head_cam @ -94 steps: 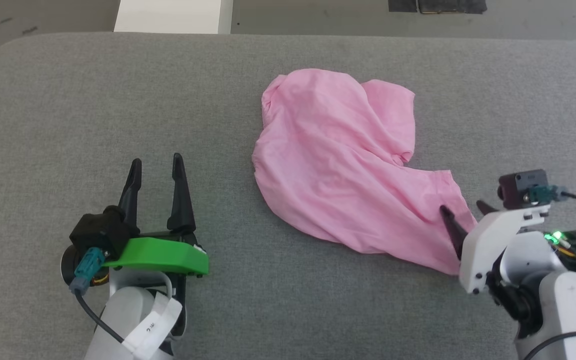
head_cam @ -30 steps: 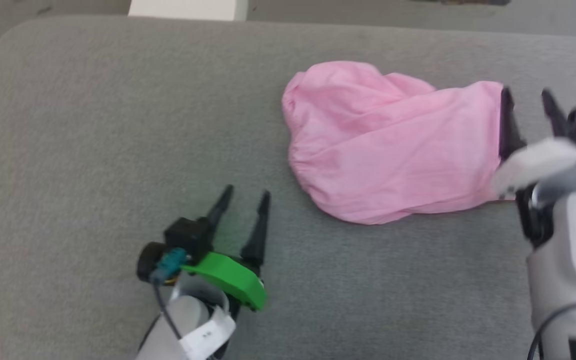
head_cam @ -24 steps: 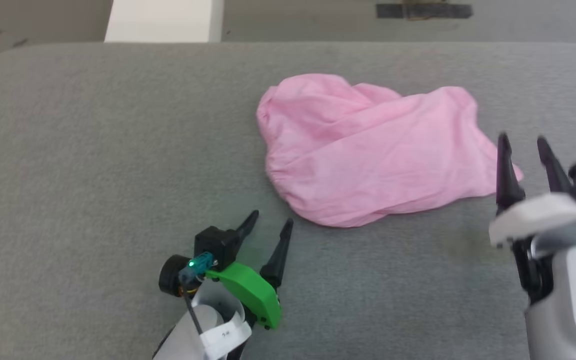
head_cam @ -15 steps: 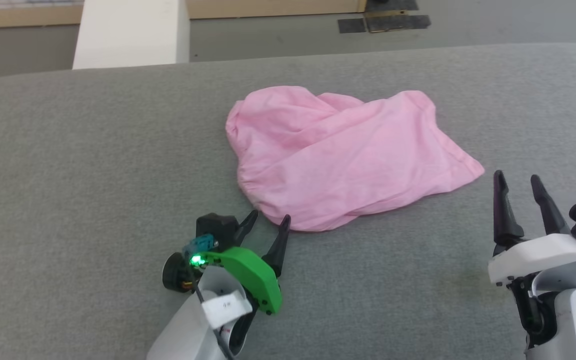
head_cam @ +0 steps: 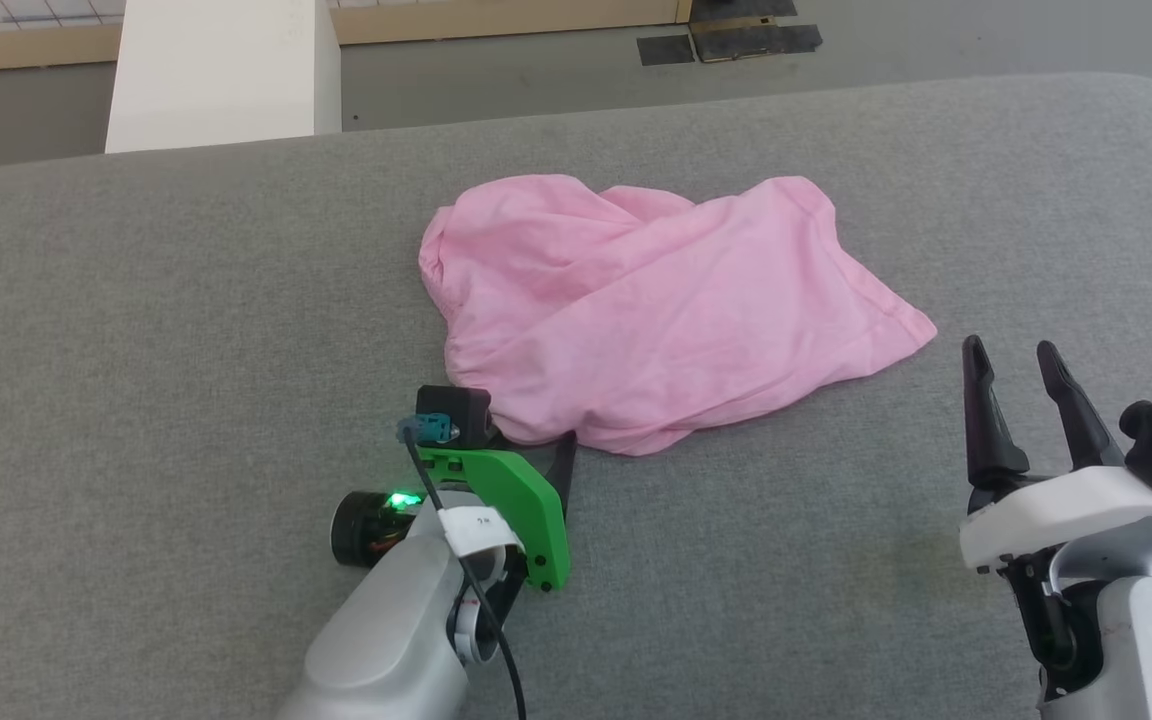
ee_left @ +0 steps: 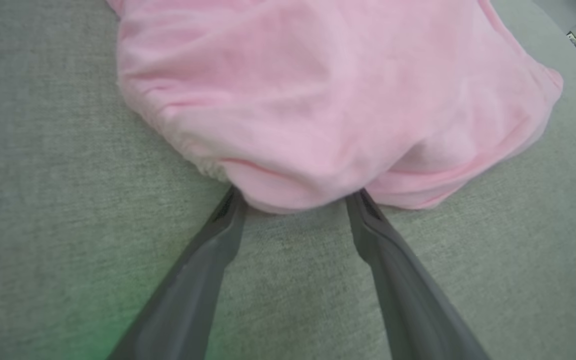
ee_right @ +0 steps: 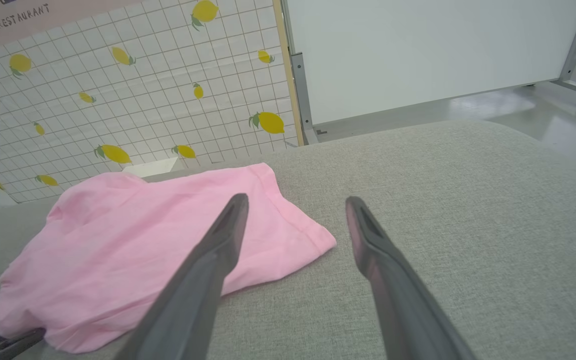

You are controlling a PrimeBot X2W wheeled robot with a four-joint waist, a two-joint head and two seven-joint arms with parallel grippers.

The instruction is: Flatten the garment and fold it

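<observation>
The light pink garment (head_cam: 636, 310) lies crumpled and partly doubled over in the middle of the grey padded table (head_cam: 136, 350). My left gripper (head_cam: 534, 440) is at its near edge. In the left wrist view the left gripper (ee_left: 296, 195) is open, both fingertips touching the bulging near fold of the garment (ee_left: 318, 90), which sits between them. My right gripper (head_cam: 1011, 350) stands open above the table, just off the garment's hemmed right corner. In the right wrist view the right gripper (ee_right: 296, 200) holds nothing, and the garment (ee_right: 143, 240) lies to its left.
A white block (head_cam: 221, 70) stands beyond the table's far edge, with dark mats (head_cam: 731, 40) on the floor behind. A lemon-patterned wall (ee_right: 118, 100) and a wheeled white board (ee_right: 418, 50) stand past the table. Bare grey surface lies left and right of the garment.
The head camera has shifted. My right gripper rose clear of the garment's corner. My left gripper moved right and down until its tips reached the near fold.
</observation>
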